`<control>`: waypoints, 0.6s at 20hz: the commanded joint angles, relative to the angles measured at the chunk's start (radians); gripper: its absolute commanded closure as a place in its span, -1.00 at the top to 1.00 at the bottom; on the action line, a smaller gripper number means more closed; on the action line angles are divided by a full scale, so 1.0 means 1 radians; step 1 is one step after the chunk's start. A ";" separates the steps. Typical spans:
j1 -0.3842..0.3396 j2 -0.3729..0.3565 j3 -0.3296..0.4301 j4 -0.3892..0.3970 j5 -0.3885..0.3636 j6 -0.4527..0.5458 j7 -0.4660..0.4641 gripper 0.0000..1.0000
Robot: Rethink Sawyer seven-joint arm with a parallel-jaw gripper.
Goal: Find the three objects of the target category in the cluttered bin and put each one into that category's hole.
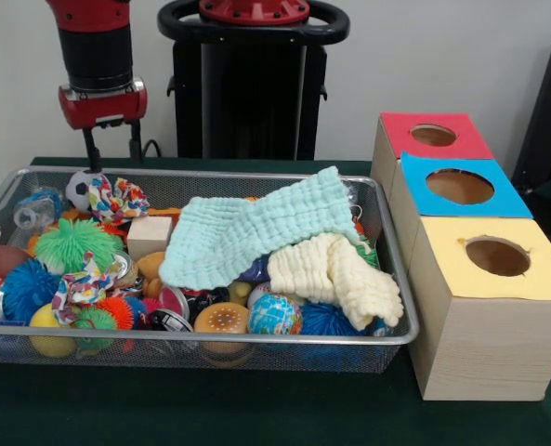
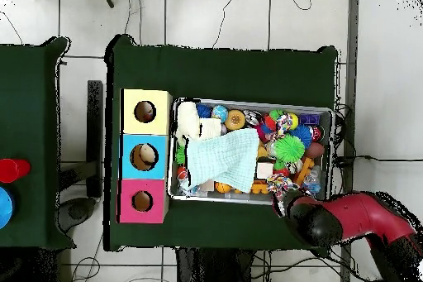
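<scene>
Wire mesh is forming the bin (image 1: 398,279), which is sitting on a green-covered table (image 1: 256,409) and brimming with toys: a pale green cloth (image 1: 256,228) and a cream cloth (image 1: 335,269) are lying over spiky balls, a wooden block (image 1: 149,234) and a globe ball (image 1: 275,314). Beside it, three wooden boxes are showing a red hole (image 1: 433,135), a blue hole (image 1: 459,186) and a yellow hole (image 1: 497,255). The gripper (image 1: 112,149) is hanging at the bin's far corner; it is wide open. No writing is legible from here.
</scene>
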 commanded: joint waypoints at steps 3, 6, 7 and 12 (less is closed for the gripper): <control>0.031 0.067 -0.048 -0.053 -0.092 -0.080 -0.116 1.00; 0.031 0.075 -0.048 -0.062 -0.100 -0.090 -0.114 1.00; 0.032 0.077 -0.049 -0.064 -0.102 -0.092 -0.114 1.00; 0.037 0.094 -0.052 -0.081 -0.120 -0.116 -0.105 1.00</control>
